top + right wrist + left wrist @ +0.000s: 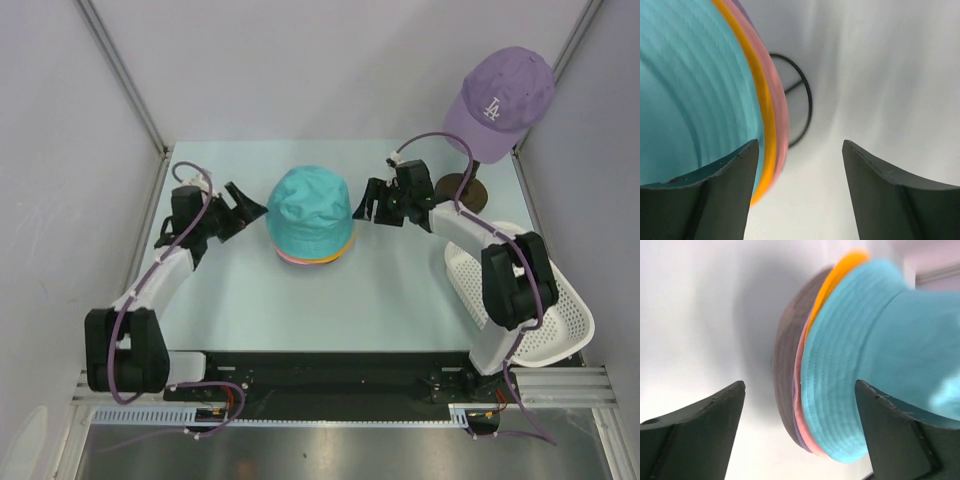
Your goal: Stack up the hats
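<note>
Pale bench (250, 310) holds the stack mid-surface: soft teal fabric bucket hat (311, 205) over an orange fabric brim (767, 125) and a pink fabric brim (781, 120). Left fingers (243, 196) and right fingers (370, 190) flank it, spread and empty. Snagging a brim on withdrawal could skew the stack.

My top camera looks down from behind; both wrist cameras sit close, facing the hat stack (311, 215) from opposite sides.

A robotics lab cell: plain white panel walls (330, 60), aluminium frame rails (575, 383).
</note>
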Robot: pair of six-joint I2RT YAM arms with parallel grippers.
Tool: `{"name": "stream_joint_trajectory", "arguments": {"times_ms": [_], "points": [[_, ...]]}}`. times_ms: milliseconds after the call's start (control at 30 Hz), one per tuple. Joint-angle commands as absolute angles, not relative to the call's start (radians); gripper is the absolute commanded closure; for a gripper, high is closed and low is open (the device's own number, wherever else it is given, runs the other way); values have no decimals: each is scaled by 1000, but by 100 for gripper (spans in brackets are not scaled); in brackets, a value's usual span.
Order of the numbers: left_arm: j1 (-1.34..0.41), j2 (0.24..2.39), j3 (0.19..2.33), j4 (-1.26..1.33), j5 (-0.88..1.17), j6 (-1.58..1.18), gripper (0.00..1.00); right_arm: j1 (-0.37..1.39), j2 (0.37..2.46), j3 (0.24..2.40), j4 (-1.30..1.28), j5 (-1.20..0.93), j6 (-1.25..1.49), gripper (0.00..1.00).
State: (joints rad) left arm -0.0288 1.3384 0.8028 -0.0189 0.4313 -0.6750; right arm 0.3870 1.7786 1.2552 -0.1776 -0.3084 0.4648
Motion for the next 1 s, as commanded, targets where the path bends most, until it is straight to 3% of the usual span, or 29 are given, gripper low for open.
{"name": "stream_joint_trajectory", "arguments": {"times_ms": [0, 100, 267, 533, 967], "points": [[40, 1160, 891, -237, 246, -582, 0, 396, 1579, 1179, -291, -183, 434, 27], [69, 1079, 890, -358, 105, -545, 0, 408, 1420, 1016, -299, -27, 478, 26], [103, 967, 822, -445, 57, -522, 0, 431, 1091, 792, -316, 263, 584, 26], [31, 894, 900, -557, 132, -414, 0, 548, 623, 719, -466, 598, 565, 23], [-44, 865, 957, -558, 140, -403, 0, 548, 569, 719, -520, 592, 537, 22]]}}
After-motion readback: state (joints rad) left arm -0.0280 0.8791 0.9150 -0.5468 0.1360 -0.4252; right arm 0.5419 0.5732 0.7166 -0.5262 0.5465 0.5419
